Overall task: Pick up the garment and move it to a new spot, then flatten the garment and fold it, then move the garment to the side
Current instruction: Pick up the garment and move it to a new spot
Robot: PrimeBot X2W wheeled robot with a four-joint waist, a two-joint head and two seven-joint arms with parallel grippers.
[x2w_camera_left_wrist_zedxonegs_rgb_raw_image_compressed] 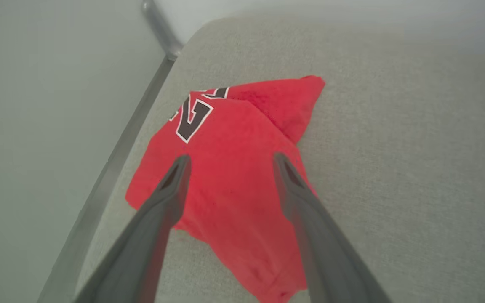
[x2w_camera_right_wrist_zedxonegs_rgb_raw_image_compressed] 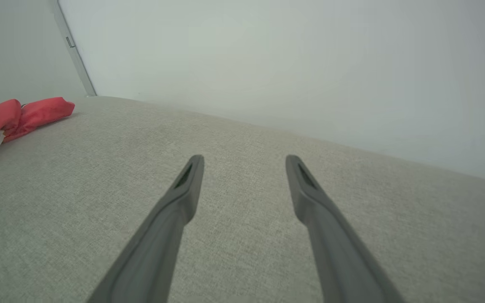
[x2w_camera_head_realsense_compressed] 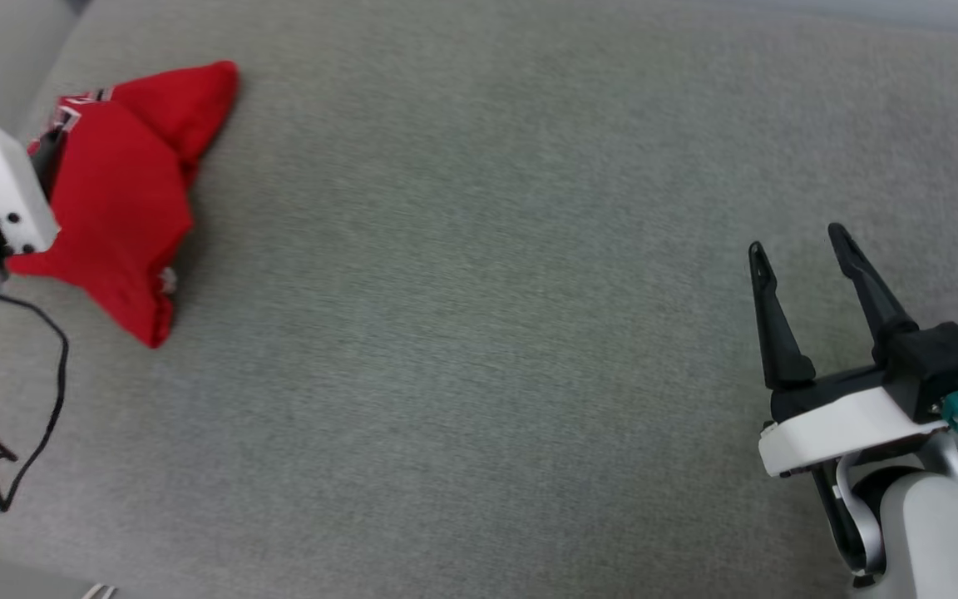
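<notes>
As garment (x2w_camera_head_realsense_compressed: pixel 121 191) is lying bunched upper left, L gripper (x2w_camera_left_wrist_zedxonegs_rgb_raw_image_compressed: pixel 230 156) is hovering over it, jaws apart, prob. for pickup; R gripper (x2w_camera_head_realsense_compressed: pixel 797 236) idling, jaws apart.

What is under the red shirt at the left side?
The red shirt lies crumpled on the grey fabric surface, which shows beside it. Its own folds cover most of the black lettering; anything beneath the cloth is hidden.

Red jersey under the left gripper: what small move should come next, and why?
Probably lower the left gripper onto the red jersey and close on a fold: it hangs open over the bunched, unflattened cloth near the left edge of the grey fabric surface. The right gripper is open, far off.
</notes>
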